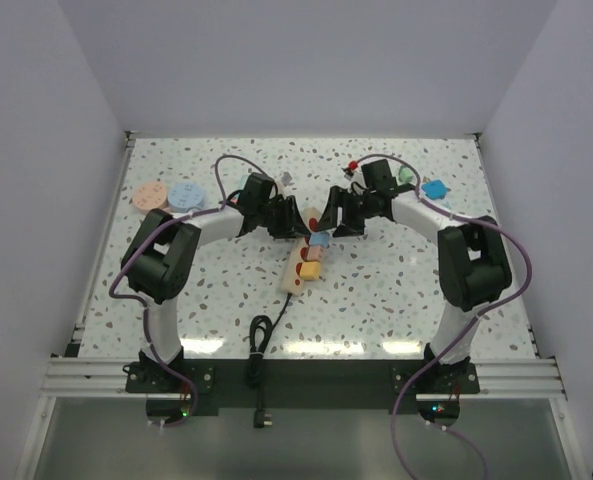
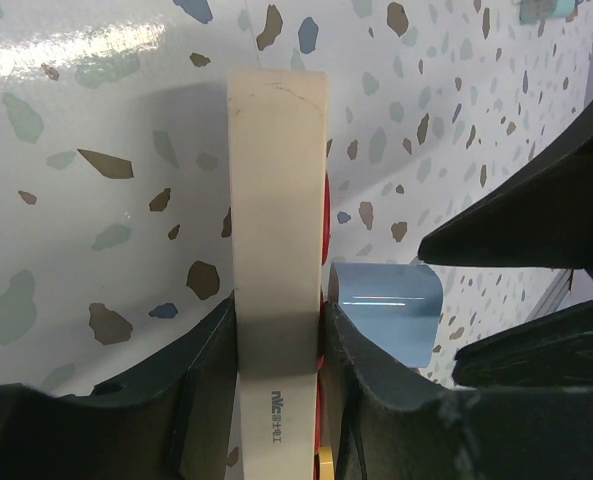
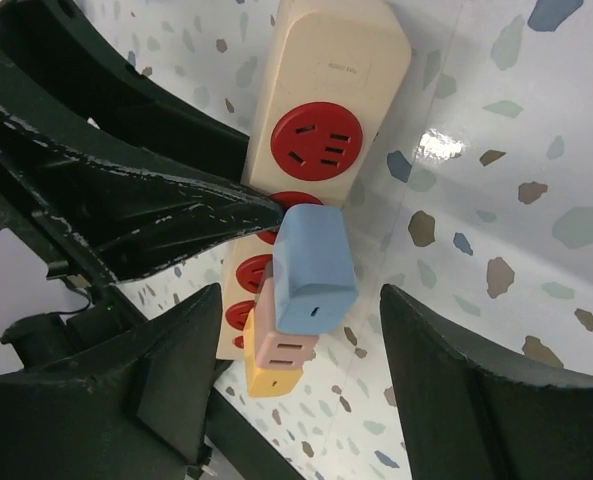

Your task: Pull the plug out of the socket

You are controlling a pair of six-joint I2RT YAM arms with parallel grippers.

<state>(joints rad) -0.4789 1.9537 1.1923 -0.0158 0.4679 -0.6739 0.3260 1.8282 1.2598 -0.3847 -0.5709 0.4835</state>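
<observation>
Terrazzo tabletop [image 1: 406, 290]: socket [image 3: 328, 95], seemingly three plugs [image 3: 314, 268]

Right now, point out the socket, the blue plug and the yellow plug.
Socket [image 3: 328, 62]: right wrist view, on its pale wooden end.
Blue plug [image 3: 314, 268]: right wrist view, middle of its top face.
Yellow plug [image 3: 268, 381]: right wrist view, its visible side.

The desk [image 1: 396, 300] is white with little brown, grey and blue specks. Far back on the left, an orange disc [image 1: 151, 197] lies just beside a light blue disc [image 1: 187, 195]. Far back on the right are a blue block [image 1: 435, 188], a green piece [image 1: 407, 174] and a tiny red piece [image 1: 353, 164].
</observation>
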